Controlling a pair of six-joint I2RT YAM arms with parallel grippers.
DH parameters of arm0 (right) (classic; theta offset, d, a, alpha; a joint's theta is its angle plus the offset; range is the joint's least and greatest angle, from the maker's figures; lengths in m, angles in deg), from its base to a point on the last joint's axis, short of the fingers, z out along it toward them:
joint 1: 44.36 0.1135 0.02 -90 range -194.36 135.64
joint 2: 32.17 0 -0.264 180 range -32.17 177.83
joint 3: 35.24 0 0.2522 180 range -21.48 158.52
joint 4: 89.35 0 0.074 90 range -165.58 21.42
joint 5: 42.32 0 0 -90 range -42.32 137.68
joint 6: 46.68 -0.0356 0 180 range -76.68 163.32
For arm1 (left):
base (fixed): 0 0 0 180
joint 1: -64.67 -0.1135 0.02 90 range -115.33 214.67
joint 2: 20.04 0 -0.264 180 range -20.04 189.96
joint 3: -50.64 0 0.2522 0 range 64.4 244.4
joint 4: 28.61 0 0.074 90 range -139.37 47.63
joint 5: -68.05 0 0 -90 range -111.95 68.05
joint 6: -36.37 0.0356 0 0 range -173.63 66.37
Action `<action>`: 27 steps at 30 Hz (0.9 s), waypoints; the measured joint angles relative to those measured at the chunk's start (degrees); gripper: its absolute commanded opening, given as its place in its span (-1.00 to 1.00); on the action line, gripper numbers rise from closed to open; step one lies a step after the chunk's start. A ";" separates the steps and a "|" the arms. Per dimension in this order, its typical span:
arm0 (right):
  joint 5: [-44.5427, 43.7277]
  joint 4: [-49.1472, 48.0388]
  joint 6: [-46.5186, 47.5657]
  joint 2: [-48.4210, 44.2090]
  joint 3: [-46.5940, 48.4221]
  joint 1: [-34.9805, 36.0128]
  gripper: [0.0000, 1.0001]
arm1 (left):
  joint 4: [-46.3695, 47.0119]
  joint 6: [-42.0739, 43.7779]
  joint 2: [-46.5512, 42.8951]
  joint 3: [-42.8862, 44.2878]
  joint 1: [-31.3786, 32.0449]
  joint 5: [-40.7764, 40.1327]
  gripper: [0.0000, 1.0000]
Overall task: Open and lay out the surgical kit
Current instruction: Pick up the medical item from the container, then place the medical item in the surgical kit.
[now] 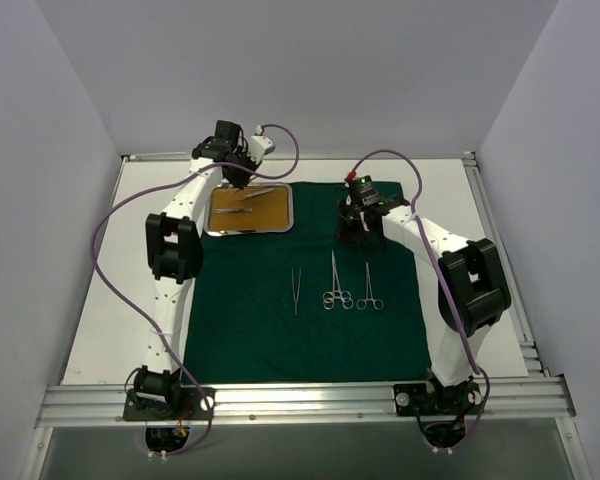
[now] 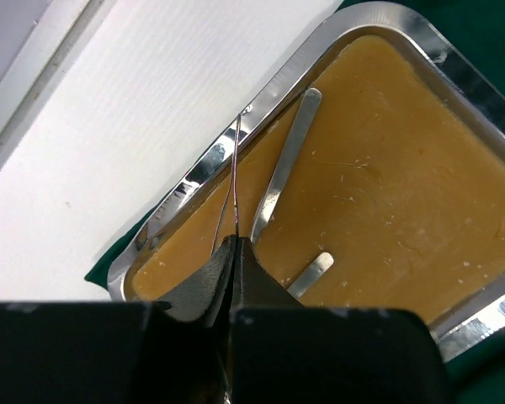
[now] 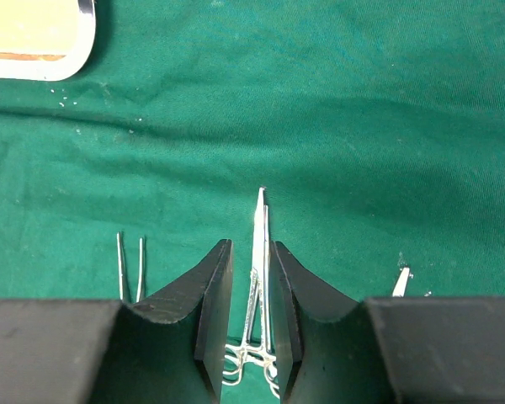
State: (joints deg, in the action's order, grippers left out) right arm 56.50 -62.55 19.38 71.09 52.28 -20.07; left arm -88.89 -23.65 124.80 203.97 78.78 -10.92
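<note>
**Left gripper** (image 2: 231, 242): fully closed. Its fingertips pinch the thin tweezers (image 2: 234, 168) inside the tray (image 2: 475, 88). The tweezers run from the fingertips to the tray's rim. A flat steel strip (image 2: 286, 160) lies on the orange-brown bed just beside them (which instrument it belongs to cannot be told).

**Tray:** sits on the far left corner of the cloth (image 1: 310, 340).

**Right gripper** (image 3: 252, 252): partly open and holding nothing. It hangs over the cloth, right of the tray. Two ringed instruments lying together show through the gap, clear of both fingers.

**Mid cloth, left to right:** second tweezers (image 1: 296, 290), two ringed instruments lying together, right clamp (image 1: 369, 288). The tweezers and the right clamp lie apart from that pair, with the rings toward the near edge.
</note>
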 measured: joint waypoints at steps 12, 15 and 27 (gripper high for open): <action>0.02 1.03 1.53 -2.38 1.46 -1.97 -0.58 | -11.98 14.32 -9.55 -2.73 1.16 8.59 -0.95; 0.02 0.98 2.29 -3.85 2.05 -3.82 -0.58 | -19.98 26.43 -14.21 -7.19 3.67 9.99 -0.95; 1.92 -2.21 2.78 -12.46 -5.44 -5.55 -0.57 | -29.73 74.79 -44.00 -51.98 22.58 -0.04 -0.95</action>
State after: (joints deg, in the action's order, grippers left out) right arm 58.42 -64.75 22.16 58.63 46.83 -25.62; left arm -118.62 51.14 80.80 151.99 101.35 -10.97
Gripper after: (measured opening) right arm 0.211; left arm 0.032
